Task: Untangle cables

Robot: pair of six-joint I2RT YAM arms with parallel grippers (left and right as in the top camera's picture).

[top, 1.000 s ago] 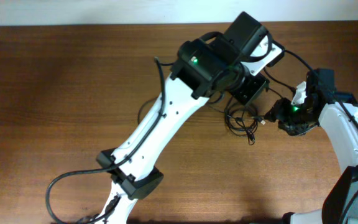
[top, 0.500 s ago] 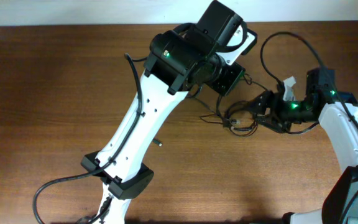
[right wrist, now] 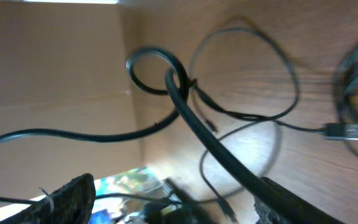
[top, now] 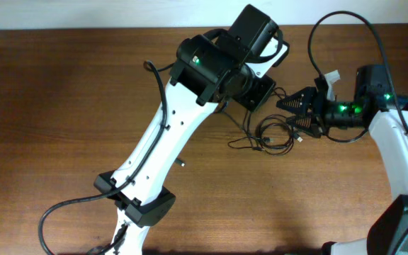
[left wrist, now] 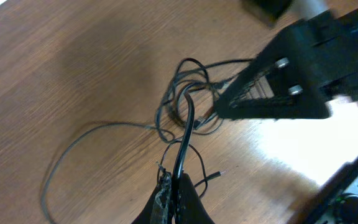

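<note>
Separating strands is the current step on the wooden worktop (top: pixel 62 106). Left jaws are clamped on one strand, holding it up; right jaws stand open beside the knot. Next move: grip a second strand and draw it clear. The cables (top: pixel 268 133), thin, black and loosely looped, lie right of centre toward the far edge.

On my feed is the table (top: pixel 62 106): dark reddish-brown wood, with the grain running side to side across nearly the whole overhead view. A pale white strip (top: pixel 83 14) runs along its far edge. A bright glare (left wrist: pixel 291 149) washes out some of the wood in the left wrist view.
</note>
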